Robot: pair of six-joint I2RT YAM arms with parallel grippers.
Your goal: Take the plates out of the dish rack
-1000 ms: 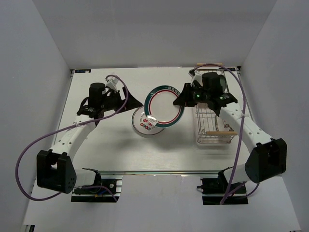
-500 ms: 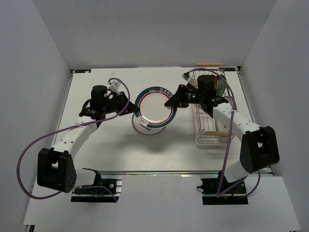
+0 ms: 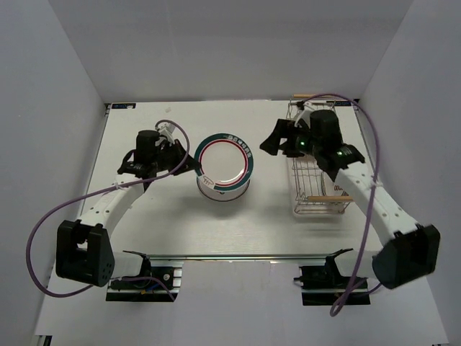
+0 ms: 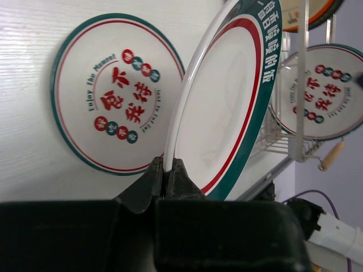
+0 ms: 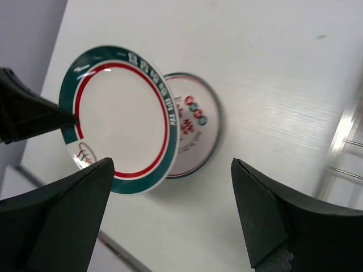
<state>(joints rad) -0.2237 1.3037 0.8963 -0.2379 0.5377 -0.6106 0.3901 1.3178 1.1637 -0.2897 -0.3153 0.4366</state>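
The left hand is now gripping the green-rimmed plate alone by its edge, tilted above the red-marked plate lying on the table (the right hand, fingers spread wide and empty, is backing toward the dish rack).

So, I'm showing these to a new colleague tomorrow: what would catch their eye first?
The green-rimmed plate stands out, pinched by its edge in the left gripper and held over a printed plate lying flat at mid-table. To the right, the right gripper hangs open beside the dish rack, where a second printed plate stands on edge.
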